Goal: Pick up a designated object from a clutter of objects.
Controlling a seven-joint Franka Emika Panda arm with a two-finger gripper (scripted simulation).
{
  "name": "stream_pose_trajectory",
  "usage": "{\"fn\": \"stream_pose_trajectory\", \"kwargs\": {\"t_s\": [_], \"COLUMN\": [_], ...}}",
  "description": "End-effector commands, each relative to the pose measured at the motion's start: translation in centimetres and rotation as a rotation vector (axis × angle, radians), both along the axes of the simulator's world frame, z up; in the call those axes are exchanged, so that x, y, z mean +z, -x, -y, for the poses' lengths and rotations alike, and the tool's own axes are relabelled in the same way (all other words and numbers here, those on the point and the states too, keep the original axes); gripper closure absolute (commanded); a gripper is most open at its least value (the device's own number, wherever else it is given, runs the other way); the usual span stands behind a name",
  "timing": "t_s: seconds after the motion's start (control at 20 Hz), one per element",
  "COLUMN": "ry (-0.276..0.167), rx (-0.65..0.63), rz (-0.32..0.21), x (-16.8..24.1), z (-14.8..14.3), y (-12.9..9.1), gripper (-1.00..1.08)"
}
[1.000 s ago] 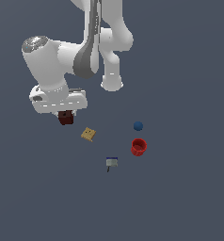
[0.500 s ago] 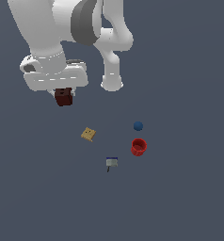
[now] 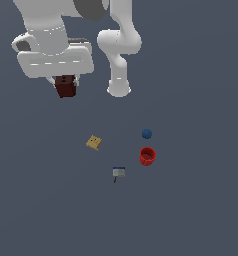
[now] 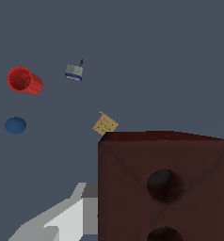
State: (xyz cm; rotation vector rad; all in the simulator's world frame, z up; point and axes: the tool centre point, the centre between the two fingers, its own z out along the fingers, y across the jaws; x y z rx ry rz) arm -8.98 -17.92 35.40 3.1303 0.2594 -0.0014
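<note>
In the exterior view the gripper (image 3: 65, 82) is gripping the maroon block (image 3: 66, 87) hanging directly beneath it, high above the floor (image 3: 191, 210) and well apart from the tan square (image 3: 94, 142), while in the wrist view the block is filling the foreground against one pale finger (image 4: 71, 214).

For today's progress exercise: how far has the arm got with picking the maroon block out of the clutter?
Done: the maroon block is off the floor, held in the claw, well away from the tan square piece, blue ball, red cup and grey-and-blue item. In hand: keeping that grip, with the block filling the wrist view. Left: apparently nothing but holding it.
</note>
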Motion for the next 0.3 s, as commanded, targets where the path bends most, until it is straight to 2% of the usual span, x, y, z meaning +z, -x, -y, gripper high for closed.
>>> {"fn": "stream_pose_trajectory", "kwargs": {"t_s": [0.0, 0.25], "ry": [0.000, 0.000], "rx": [0.000, 0.000], "rz": [0.001, 0.001], "x": [0.90, 1.47], "z": [-0.12, -0.19], "y": [0.10, 0.12], "gripper": [1.08, 1.08]}}
